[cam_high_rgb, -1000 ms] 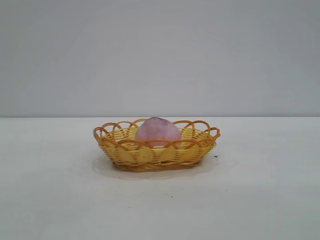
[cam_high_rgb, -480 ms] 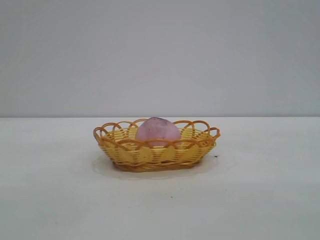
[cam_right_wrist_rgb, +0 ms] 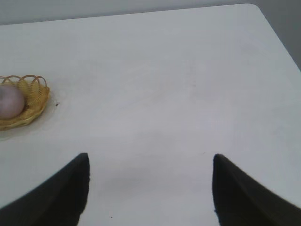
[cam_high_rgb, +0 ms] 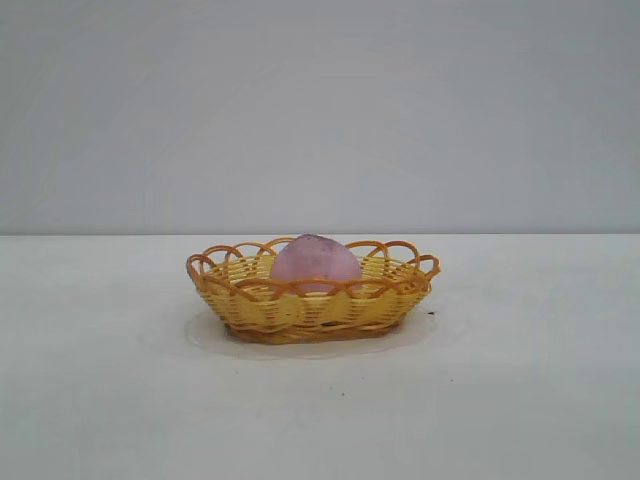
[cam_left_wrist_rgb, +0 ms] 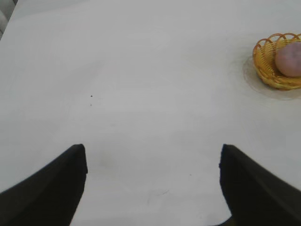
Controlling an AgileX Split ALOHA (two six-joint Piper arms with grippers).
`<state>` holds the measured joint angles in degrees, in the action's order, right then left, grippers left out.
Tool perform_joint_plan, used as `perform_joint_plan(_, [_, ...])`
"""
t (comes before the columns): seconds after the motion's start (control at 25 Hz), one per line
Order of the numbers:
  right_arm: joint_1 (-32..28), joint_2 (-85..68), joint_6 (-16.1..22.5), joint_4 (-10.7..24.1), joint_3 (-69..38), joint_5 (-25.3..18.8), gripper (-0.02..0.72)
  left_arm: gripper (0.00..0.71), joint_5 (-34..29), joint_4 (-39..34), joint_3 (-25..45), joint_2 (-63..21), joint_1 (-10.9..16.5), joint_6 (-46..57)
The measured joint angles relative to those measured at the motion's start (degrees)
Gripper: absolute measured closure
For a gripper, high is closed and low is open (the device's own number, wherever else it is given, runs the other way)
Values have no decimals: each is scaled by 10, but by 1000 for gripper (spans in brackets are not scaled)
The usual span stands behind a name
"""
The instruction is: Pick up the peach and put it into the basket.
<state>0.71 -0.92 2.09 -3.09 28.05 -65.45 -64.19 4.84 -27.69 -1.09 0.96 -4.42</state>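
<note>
The pink-mauve peach [cam_high_rgb: 316, 263] lies inside the yellow wicker basket [cam_high_rgb: 300, 308] with the orange looped rim, at the middle of the white table. Neither arm shows in the exterior view. In the left wrist view the basket [cam_left_wrist_rgb: 268, 70] with the peach [cam_left_wrist_rgb: 289, 60] is far off, and my left gripper [cam_left_wrist_rgb: 153, 155] stands open over bare table with nothing between its fingers. In the right wrist view the basket [cam_right_wrist_rgb: 35, 96] and peach [cam_right_wrist_rgb: 9, 101] are also far off, and my right gripper [cam_right_wrist_rgb: 150, 162] is open and holds nothing.
A white table [cam_high_rgb: 500, 400] spreads around the basket, with a few small dark specks on it. Its far edge and rounded corner [cam_right_wrist_rgb: 254, 7] show in the right wrist view. A plain grey wall stands behind.
</note>
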Motion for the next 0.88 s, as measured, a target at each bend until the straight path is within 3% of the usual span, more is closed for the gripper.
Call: perform_joint_plan(0.88, [12,0,0,0,0,0,184,170,0,0,0,0,0,0])
